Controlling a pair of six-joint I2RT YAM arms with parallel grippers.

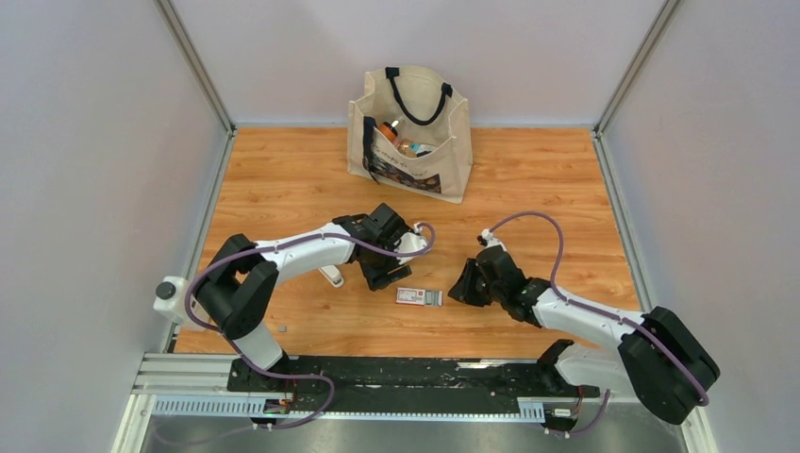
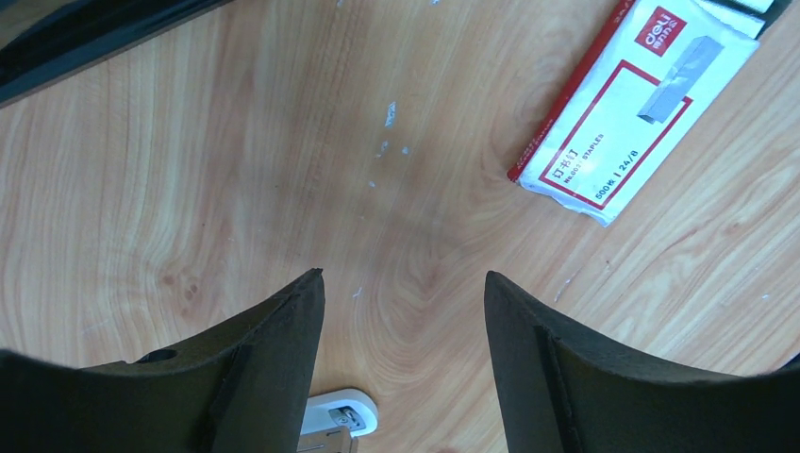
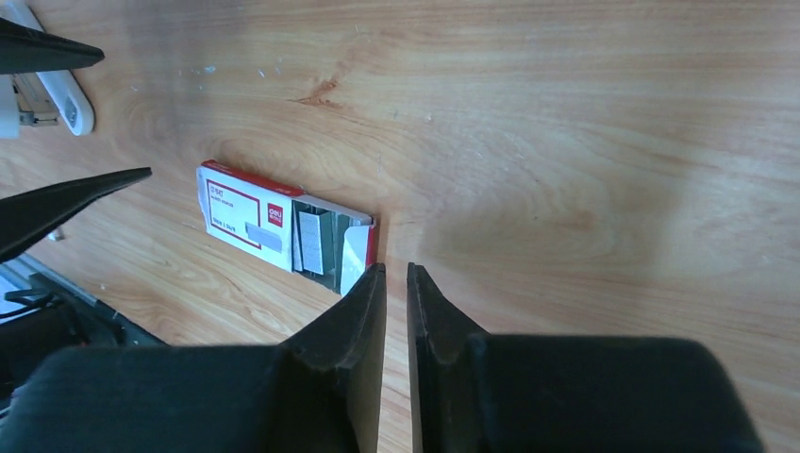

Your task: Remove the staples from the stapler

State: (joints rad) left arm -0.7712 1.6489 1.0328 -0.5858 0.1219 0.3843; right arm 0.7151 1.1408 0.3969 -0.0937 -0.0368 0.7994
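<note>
Right pincer (image 3: 396, 270) closed, open box (image 3: 243, 217) holding staples (image 3: 313, 242)

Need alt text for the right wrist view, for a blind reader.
The right gripper, its black fingers nearly closed on nothing, hovers over a wooden table. Just beyond it lies a small red-and-white cardboard box, its end open on grey staple strips.

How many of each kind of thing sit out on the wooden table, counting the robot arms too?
Robot arms: 2
Canvas tote bag: 1
Red-and-white staple box: 1
White oblong bar: 1
Tiny grey bit: 1
White bottle: 1
Total: 7
</note>
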